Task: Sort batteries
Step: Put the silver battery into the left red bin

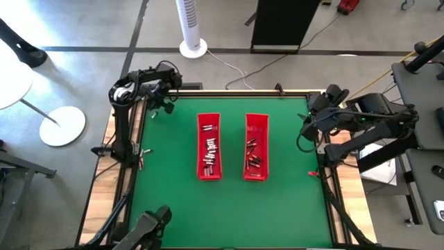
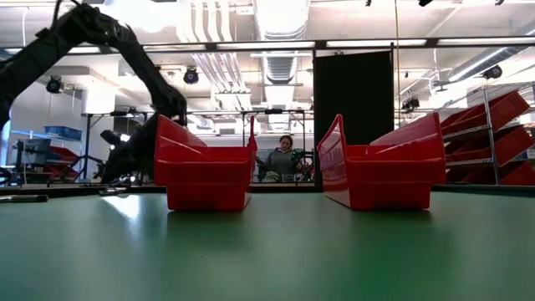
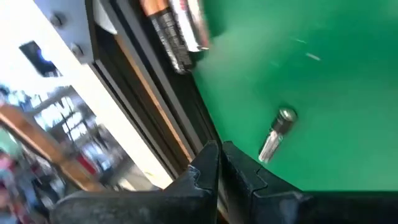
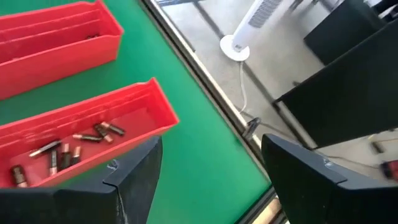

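Two long red trays stand side by side mid-table, the left tray and the right tray. Each holds several small batteries; the right wrist view shows those in the nearer tray. My left gripper is shut and hovers low over the mat's far left corner. One silvery battery lies flat on the green mat just beside its fingertips. More batteries show blurred by the table's edge. My right gripper is open, high over the table's right edge.
The black frame rail and wooden border run close beside my left gripper. A white tower fan and a black cabinet stand beyond the far edge. A person sits behind the table. Open green mat lies in front of the trays.
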